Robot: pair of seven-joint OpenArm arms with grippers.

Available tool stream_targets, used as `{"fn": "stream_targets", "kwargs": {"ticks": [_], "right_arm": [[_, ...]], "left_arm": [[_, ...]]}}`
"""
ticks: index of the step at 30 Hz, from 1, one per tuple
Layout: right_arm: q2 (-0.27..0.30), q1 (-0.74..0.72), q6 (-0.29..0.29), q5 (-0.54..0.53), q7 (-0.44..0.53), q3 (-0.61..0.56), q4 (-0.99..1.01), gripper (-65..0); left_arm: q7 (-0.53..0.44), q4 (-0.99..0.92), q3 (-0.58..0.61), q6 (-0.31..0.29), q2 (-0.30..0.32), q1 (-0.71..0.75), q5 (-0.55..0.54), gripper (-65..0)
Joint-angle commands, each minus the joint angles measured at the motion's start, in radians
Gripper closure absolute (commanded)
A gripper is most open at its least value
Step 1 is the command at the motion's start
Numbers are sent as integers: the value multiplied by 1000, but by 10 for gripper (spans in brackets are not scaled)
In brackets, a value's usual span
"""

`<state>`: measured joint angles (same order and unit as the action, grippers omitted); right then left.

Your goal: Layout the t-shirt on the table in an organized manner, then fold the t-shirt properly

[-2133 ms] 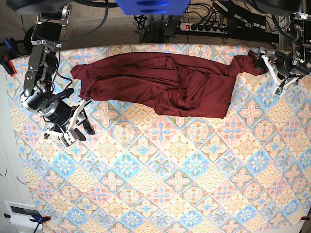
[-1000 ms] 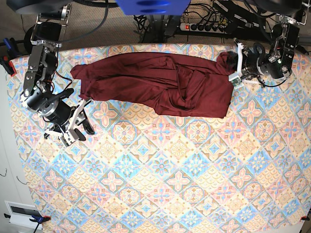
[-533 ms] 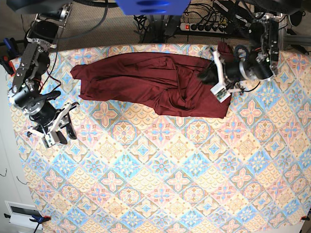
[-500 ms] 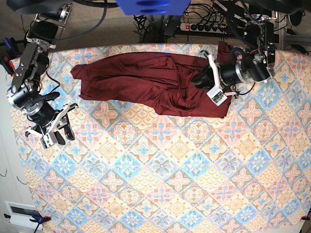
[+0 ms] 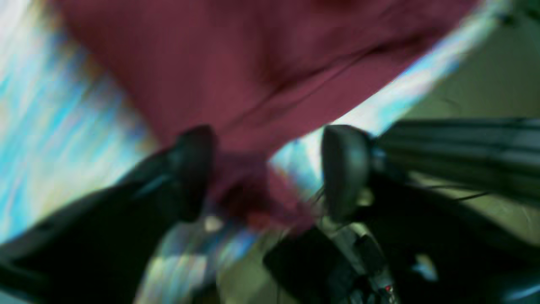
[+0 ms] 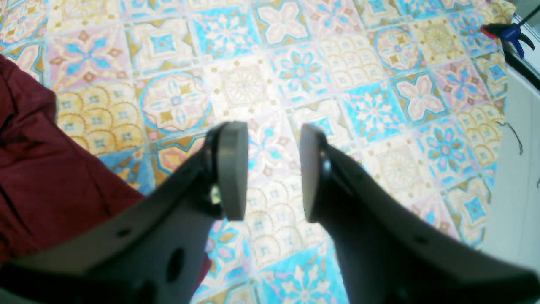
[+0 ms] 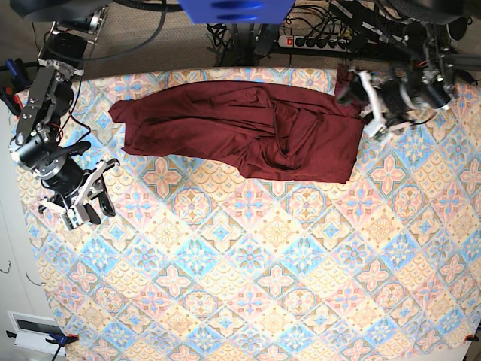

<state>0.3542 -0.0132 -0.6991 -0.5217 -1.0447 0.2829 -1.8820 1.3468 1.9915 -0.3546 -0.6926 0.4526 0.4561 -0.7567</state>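
Clearly laying out is in hand: the shirt (image 7: 240,135) lies bunched along the table's (image 7: 248,286) far edge. Left gripper (image 7: 368,105) gapes, though blur may hide a snag; right gripper (image 6: 270,169) is parted, empty. Next, grip a hem and spread.

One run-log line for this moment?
t-shirt: bunched, unfolded, table far edge | left claw: open at sleeve | right claw: open, empty
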Motion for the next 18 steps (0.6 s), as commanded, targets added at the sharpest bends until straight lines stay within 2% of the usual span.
{"fn": "stream_targets", "kwargs": {"ticks": [1,5,8,10,18], "right_arm": [[18,-17,1,-12,25,5,-14,-196],[18,-17,1,-12,22,3,-14,-196],[18,-17,1,-15,22,2,-14,-196],[18,-17,1,-16,22,2,-14,-196],[18,-15,1,-16,22,2,-14,-196]], "left_arm": [[-17,41,-47,-6,8,34,-27,-445],[-16,42,-168,-6,18,111,-25,-394],[-16,42,-174,-6,16,151,-24,-362],[-16,42,-176,-6,13,163,-19,-364],[-16,15,-172,-6,-110,149,-14,-386]]}}
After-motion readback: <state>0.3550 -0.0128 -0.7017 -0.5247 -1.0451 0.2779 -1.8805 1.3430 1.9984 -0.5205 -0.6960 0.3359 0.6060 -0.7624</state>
